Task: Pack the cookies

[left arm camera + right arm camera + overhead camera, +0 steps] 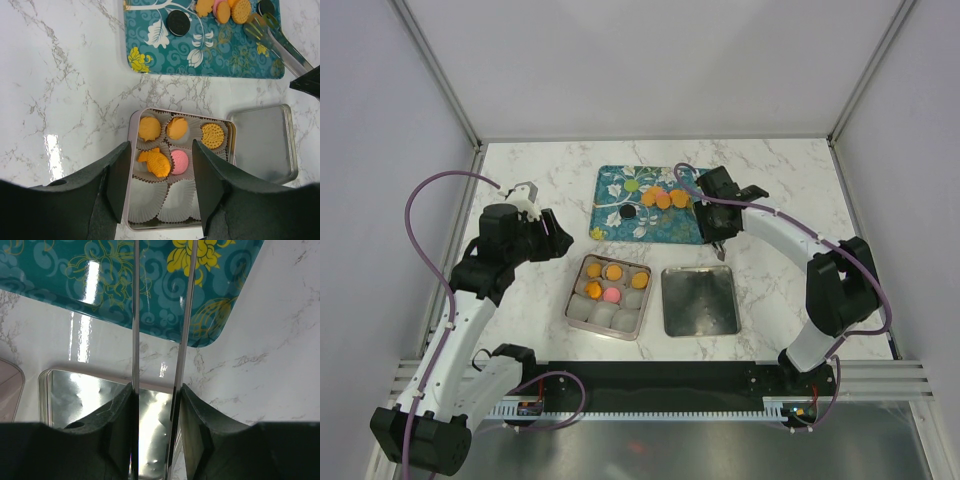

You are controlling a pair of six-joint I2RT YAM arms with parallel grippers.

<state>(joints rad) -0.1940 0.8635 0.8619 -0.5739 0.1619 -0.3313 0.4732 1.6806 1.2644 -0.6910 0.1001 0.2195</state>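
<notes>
My right end effector [157,402] is clenched on the tongs [135,315], whose tips reach ahead over the teal tray [60,275], just beside the loose cookies [241,10]. My left end effector [162,172] hangs released above the tin [131,150], which has five cups filled. The next move, I judge, is to pinch one cookie and carry it back to an empty cup.

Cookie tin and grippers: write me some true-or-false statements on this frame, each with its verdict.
1. The tin holds one pink cookie. True.
2. The black cookie lies in the tin. False: it lies on the teal tray.
3. The right gripper is shut on metal tongs. True.
4. The left gripper holds a cookie. False: it is open and empty.
5. The paper cups nearest the arms are filled. False: that row is empty.
</notes>
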